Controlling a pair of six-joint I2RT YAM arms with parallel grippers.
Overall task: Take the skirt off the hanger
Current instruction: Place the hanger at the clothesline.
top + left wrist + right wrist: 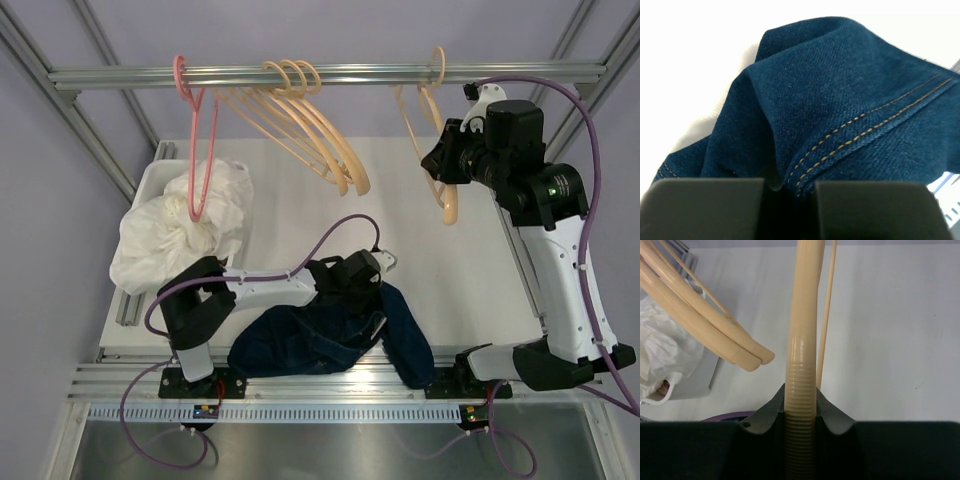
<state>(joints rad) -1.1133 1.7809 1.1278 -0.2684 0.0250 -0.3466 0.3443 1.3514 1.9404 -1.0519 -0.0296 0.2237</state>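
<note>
Right gripper (800, 402) clamped tight on the bare beige hanger (804, 315); left gripper (789, 194) nearly closed, pinching a fold of the skirt (300, 345), heaped at the table (300, 205)'s near edge; denim looks soft, weighty, unslippery; the stitched seam should hold best.

The left arm (255, 290) lies folded low, elbow close to its base and forearm stretched rightward. Its left hand (352, 280) points down, the fingers (705, 207) nearly together and pinching the skirt (300, 340). The right arm (560, 270) stands tall from its base with the wrist bent leftward. The right hand (443, 160) is clamped on a hanger (801, 340).
</note>
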